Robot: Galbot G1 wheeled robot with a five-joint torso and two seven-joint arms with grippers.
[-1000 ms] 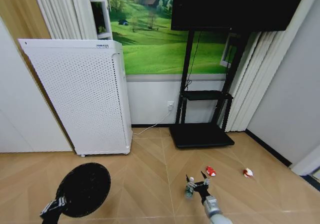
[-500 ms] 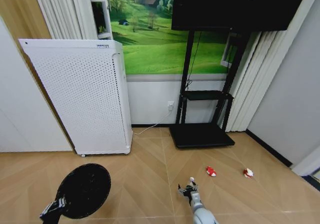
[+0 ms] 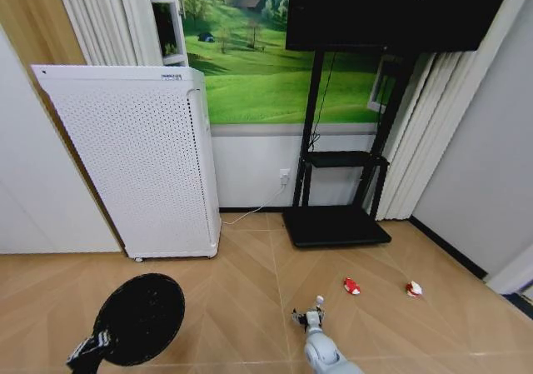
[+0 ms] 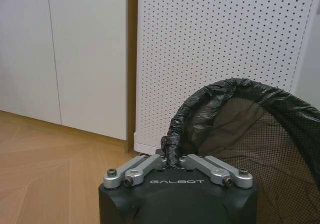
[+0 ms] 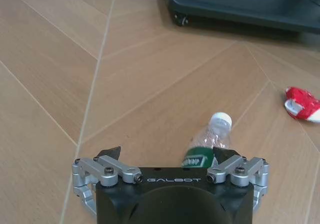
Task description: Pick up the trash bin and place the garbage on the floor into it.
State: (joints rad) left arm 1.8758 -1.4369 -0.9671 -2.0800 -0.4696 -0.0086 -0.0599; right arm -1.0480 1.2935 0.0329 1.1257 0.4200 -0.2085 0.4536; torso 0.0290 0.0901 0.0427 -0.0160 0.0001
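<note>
Low over the floor, the right pincer (image 5: 167,156) hangs spread wide, the bottle (image 5: 209,144) beside one fingertip; centring it first should steady the grasp. Left pincer (image 4: 172,160) clamps the trash bin (image 4: 240,129) rim.

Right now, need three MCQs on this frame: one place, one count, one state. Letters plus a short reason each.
1. Where does the bottle lie?
A. in the trash bin
B. on the floor by the right gripper
C. on the TV stand base

2. How many red-and-white scraps lie on the floor?
A. one
B. two
C. four

3. The left gripper is:
A. open above the floor
B. shut on the trash bin's rim
C. holding the bottle

Answers:
1 B: it lies on the planks against one finger of the open right gripper.
2 B: scraps and.
3 B: the left gripper pinches the trash bin.
</note>
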